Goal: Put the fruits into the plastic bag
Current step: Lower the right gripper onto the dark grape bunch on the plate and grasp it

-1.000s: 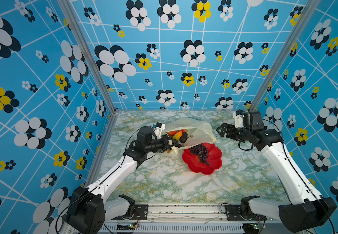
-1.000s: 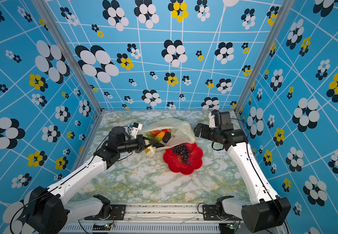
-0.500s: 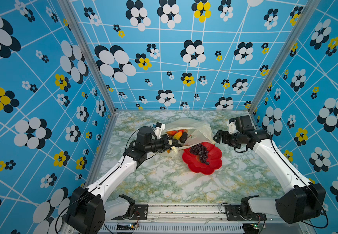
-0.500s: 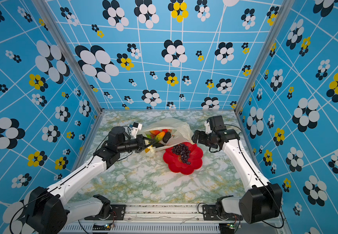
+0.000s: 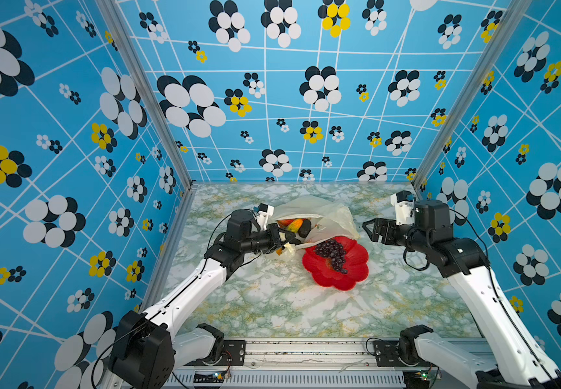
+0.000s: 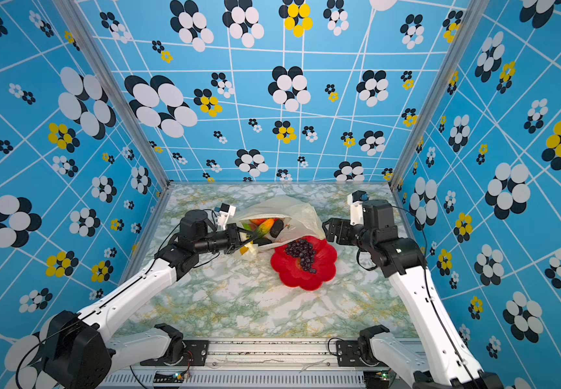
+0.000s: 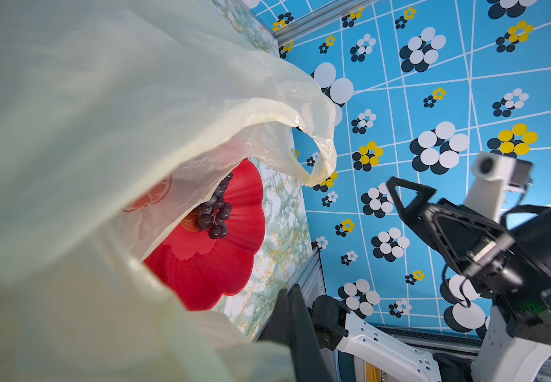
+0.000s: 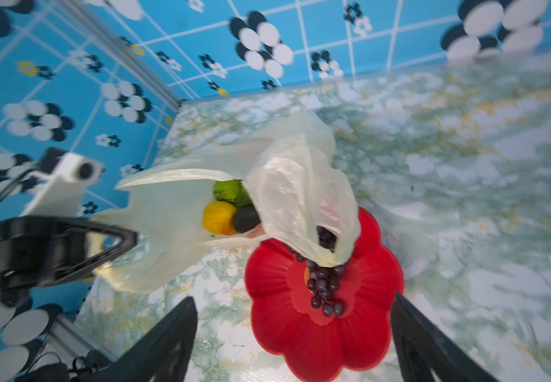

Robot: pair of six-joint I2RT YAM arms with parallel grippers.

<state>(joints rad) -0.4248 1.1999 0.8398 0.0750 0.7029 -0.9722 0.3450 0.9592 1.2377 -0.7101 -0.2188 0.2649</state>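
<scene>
The plastic bag (image 5: 319, 210) (image 6: 285, 208) lies at the back middle of the table, its mouth facing the left arm. My left gripper (image 5: 280, 237) (image 6: 242, 240) is shut on the plastic bag's near edge and holds the mouth up. Inside I see fruits: a green one (image 8: 229, 191), a yellow one (image 8: 219, 218), a black one (image 8: 246, 218) and a red-orange one (image 5: 289, 223). The dark purple grape bunch (image 5: 332, 252) (image 8: 325, 287) rests on the red plate (image 5: 349, 272), partly under the bag's loose flap. My right gripper (image 5: 370, 230) (image 8: 294, 297) hovers open and empty to the right of bag and plate.
The red flower-shaped plate (image 6: 319, 272) touches the bag's front right side. Blue patterned walls close in the marble table (image 5: 272, 303) on three sides. Both arm bases (image 5: 211, 343) sit on the rail at the front edge.
The right gripper dipped toward the plate half a second ago and has since drawn back slightly to the right and up. The left gripper and the bag have stayed put.
</scene>
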